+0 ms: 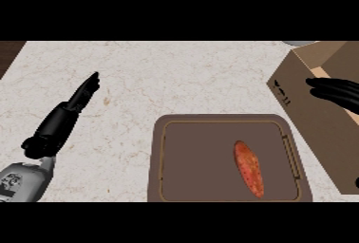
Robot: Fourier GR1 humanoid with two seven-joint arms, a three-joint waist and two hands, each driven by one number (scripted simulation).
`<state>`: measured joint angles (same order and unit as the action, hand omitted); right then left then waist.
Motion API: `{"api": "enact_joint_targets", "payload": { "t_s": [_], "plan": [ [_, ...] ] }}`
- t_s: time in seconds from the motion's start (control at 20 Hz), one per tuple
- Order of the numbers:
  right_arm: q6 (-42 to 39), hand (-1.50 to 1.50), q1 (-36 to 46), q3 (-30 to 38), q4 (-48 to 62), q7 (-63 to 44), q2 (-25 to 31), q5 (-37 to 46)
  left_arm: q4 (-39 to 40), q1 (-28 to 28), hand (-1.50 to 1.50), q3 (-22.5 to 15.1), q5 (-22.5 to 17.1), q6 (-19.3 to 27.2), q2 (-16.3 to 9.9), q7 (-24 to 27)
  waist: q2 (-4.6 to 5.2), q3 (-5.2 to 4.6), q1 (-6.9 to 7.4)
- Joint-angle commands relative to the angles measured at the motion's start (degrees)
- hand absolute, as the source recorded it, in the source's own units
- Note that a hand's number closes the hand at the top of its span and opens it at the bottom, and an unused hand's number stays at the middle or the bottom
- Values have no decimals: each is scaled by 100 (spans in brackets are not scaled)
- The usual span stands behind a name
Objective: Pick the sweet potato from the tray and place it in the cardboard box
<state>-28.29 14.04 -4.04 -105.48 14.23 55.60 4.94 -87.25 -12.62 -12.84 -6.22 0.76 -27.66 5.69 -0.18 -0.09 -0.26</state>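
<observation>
Resting surface: pale speckled stone worktop [175, 76], one, carrying everything else.
Box: tall brown cardboard box [316, 118], one, at the view's right edge, tilted in the frame with its open top towards the upper right; just beside the tray's right side.
Tray: dark brown rectangular tray with rounded corners and a raised rim [168, 161], one, at lower centre.
Left hand: black left hand [82, 95], one, over bare worktop well left of the tray, fingers straight and pressed together, pointing up and away; holding nothing (it looks to be resting).
Right hand: black right hand [335, 91], one, at the box's upper wall near the opening, fingers slightly curled over the cardboard edge; empty, and well apart from the tray's contents.
Sweet potato: long orange-red sweet potato with tapered ends [249, 168], one, lying flat in the tray's right half, its length running from upper left to lower right, near the right rim but not touching it.
Handling, as a judgement: likely stiff and moderately light, not fragile; the rough skin should not slip much, though the tapered ends would.
Where to take hold: across the thick middle, fingers on one long side and thumb on the other (the ends narrow too quickly).
</observation>
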Motion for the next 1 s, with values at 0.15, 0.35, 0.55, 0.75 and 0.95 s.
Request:
{"api": "enact_joint_targets", "payload": {
  "t_s": [0.15,0.35,0.55,0.75,0.95],
  "plan": [
    [-506,-150,-137,-841,-1526,-1376,185,744,-6,109,0,91,80,-102,7,36,-10,-1,-23],
    [-1011,-150,369,-1112,-2136,-2810,-76,506,-18,-170,0,-16,214,12,320,-264,3,-2,0],
    [-1058,-150,-131,-1633,-2435,-3374,-439,1082,100,-232,0,140,258,-69,389,-204,12,5,-23],
    [-1599,-150,438,-1837,-2320,-4456,-1105,801,135,-151,0,393,274,-379,252,-56,17,2,51],
    [-1642,-150,-162,-2177,-2707,-4642,-1534,1380,10,-172,0,517,334,-455,403,-274,11,8,13]
  ]
}}
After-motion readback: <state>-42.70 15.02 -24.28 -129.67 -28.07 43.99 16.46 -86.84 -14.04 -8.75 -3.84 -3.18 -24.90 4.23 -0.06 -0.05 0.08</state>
